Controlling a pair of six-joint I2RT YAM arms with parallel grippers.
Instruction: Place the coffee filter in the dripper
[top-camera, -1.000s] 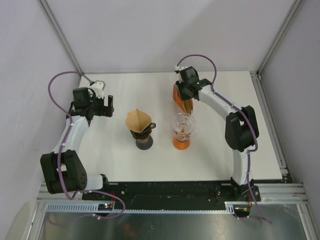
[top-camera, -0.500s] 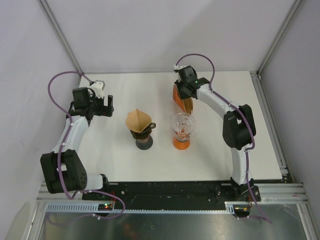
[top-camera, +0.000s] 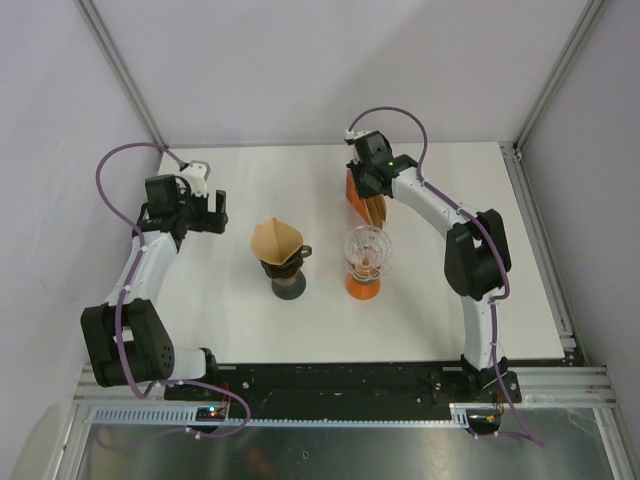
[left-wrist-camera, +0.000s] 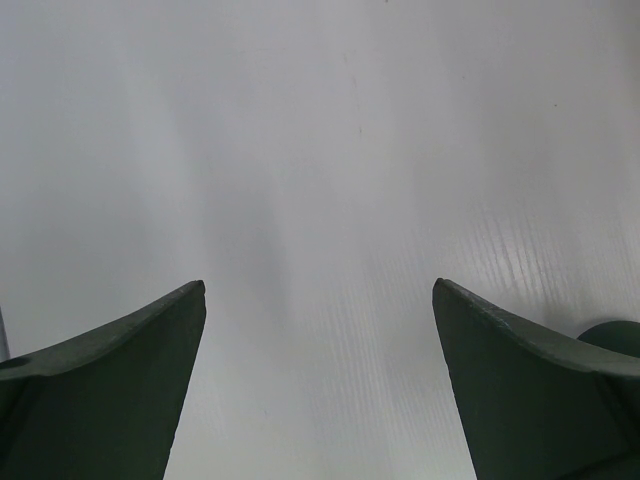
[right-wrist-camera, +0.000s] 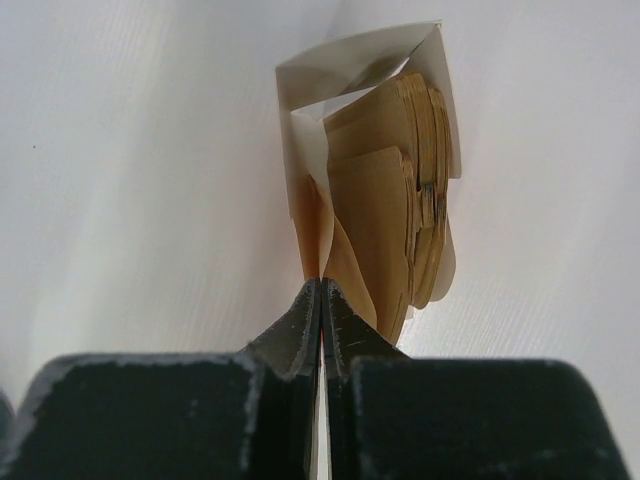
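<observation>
The right gripper (right-wrist-camera: 320, 285) has its fingers pressed together on the thin edge of a coffee filter (right-wrist-camera: 345, 262), which still leans against the stack (right-wrist-camera: 405, 180) just beyond the tips. The clear dripper (top-camera: 367, 247) stands near, on the side of the arm bases. The left gripper (left-wrist-camera: 320, 300) is spread wide over the table (left-wrist-camera: 330, 150).

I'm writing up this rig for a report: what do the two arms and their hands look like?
The left arm and right arm look alike: white link shells between chunky black joint housings. A purple cable loops off each wrist. The left hand has dark green, wedge-shaped fingers tapering to tips. The right hand has the same dark tapered fingers on a blocky black body.
</observation>
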